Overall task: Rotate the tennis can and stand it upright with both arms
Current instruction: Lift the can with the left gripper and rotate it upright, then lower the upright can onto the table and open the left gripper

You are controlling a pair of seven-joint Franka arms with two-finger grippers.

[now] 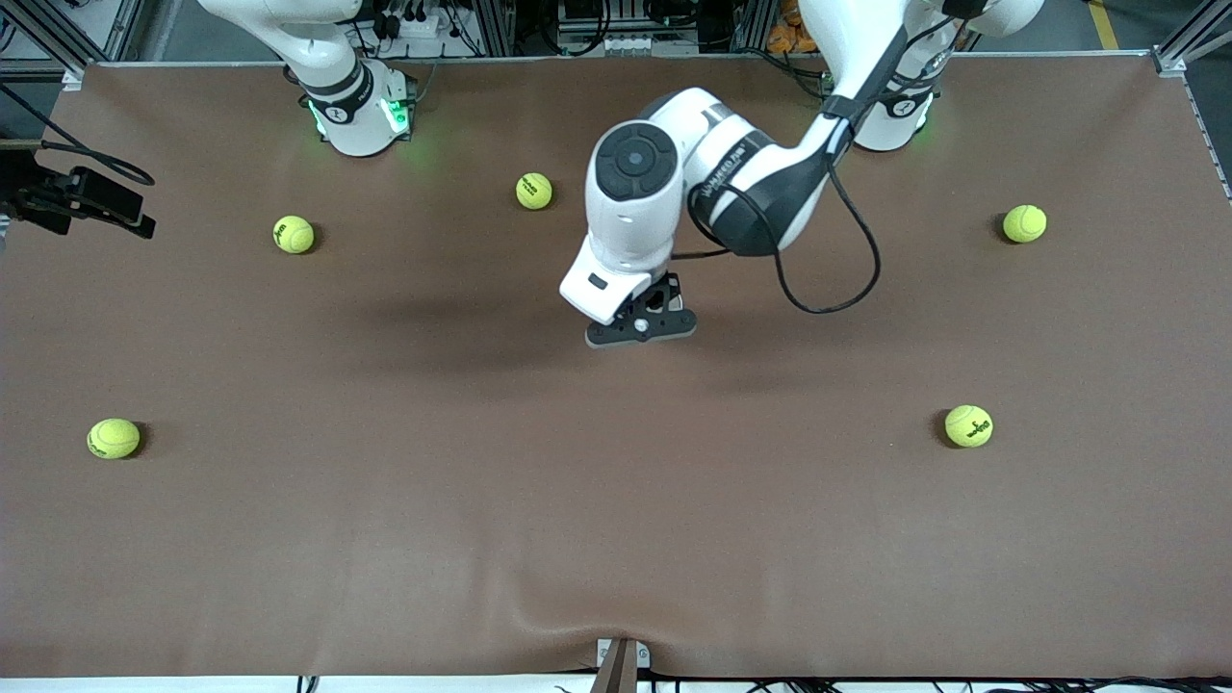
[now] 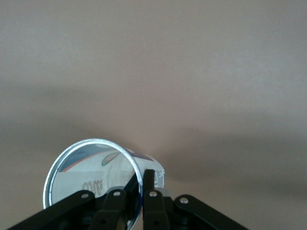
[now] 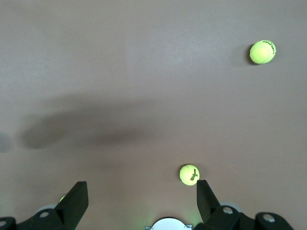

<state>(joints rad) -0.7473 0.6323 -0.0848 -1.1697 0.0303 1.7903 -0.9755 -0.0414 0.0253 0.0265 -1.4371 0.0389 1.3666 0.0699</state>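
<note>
The can point(image 2: 98, 175) is pinched at its rim by the closed left tool point(image 2: 143, 184) over the worktop point(image 1: 481, 500) middle. The right tool point(image 3: 139, 201) waits, wide open, empty. Uprighting is judged unfinished.

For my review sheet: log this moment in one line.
left gripper: shut on tennis can rim, mid-table | right gripper: open, waiting | tennis balls: scattered

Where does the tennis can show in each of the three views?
Front: not visible, hidden under the left hand at mid-table.
Left wrist: can, open rim toward the camera, its wall pinched by the left hand.
Right wrist: not in it.
Shared landmark: the brown table.
</note>
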